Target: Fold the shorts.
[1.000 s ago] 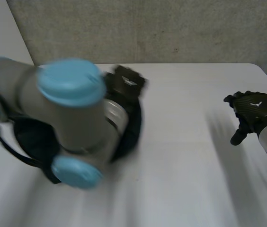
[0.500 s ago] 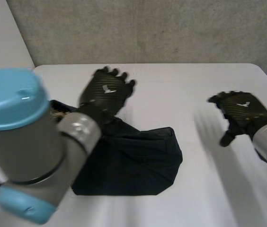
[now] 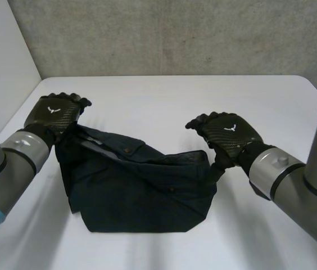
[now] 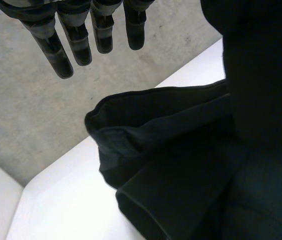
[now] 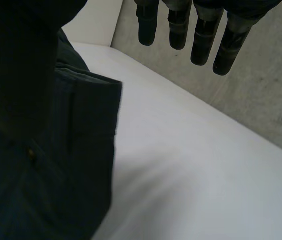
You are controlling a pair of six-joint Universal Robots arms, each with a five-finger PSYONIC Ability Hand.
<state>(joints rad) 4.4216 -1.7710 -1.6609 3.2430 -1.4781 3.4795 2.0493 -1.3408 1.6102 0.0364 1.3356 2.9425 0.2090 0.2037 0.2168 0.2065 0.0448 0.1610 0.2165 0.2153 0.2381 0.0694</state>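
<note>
- The dark navy shorts (image 3: 139, 191) lie rumpled on the white table (image 3: 164, 101), towards the robot's left side, waistband facing the far grey wall (image 3: 175, 34)
- The left hand (image 3: 54, 114) sits over the shorts' far left corner; from its wrist its fingers (image 4: 76, 40) reach out straight, with nothing held between them
- The right hand (image 3: 226, 134) is at the far right corner, thumb pointing down beside the cloth; its fingers (image 5: 203, 35) are also stretched out loose, above bare table
- The waistband sags between the two hands
</note>
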